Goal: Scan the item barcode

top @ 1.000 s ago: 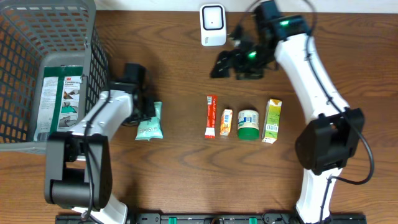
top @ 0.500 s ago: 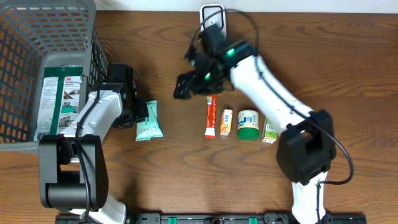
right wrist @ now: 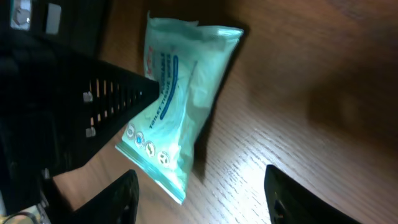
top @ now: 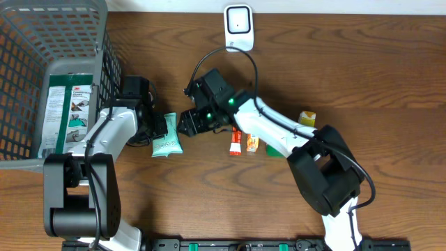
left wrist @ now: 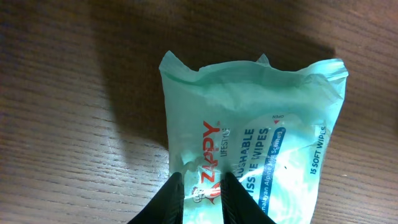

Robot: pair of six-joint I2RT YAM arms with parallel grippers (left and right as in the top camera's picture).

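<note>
Overhead view: a dark wooden table [top: 390,63] with two white robot arms reaching toward its left half. A mint-green wipes pack [top: 168,139] lies flat on the wood, left of centre and just to the right of a grey mesh basket [top: 104,49]. The left gripper [top: 157,127] sits at the pack's left edge. The right gripper [top: 188,123] hovers just beside the pack's upper right corner. A white barcode scanner [top: 238,26] stands at the top edge of the table, well apart from the pack. A printed green and white package [top: 66,111] lies inside the basket. To the right of the pack, partly under the right arm, are a red sachet [top: 235,144], a small orange packet [top: 251,143], a green jar [top: 276,150] that is mostly hidden, and a yellow-green carton [top: 307,117]. Left wrist view: the wipes pack [left wrist: 261,118] fills the frame, lying on the wood, with red lettering and a blue label. The left gripper [left wrist: 199,198] has its two dark fingers [left wrist: 171,200] drawn close together, still slightly open just above the pack. Right wrist view: the wipes pack [right wrist: 180,106] lies on the table, slanted, with the dark body of the left arm [right wrist: 56,118] over its left side. The right gripper [right wrist: 202,199] stands with its jaws wide apart, wood and the pack's lower end showing between them, holding nothing.
</note>
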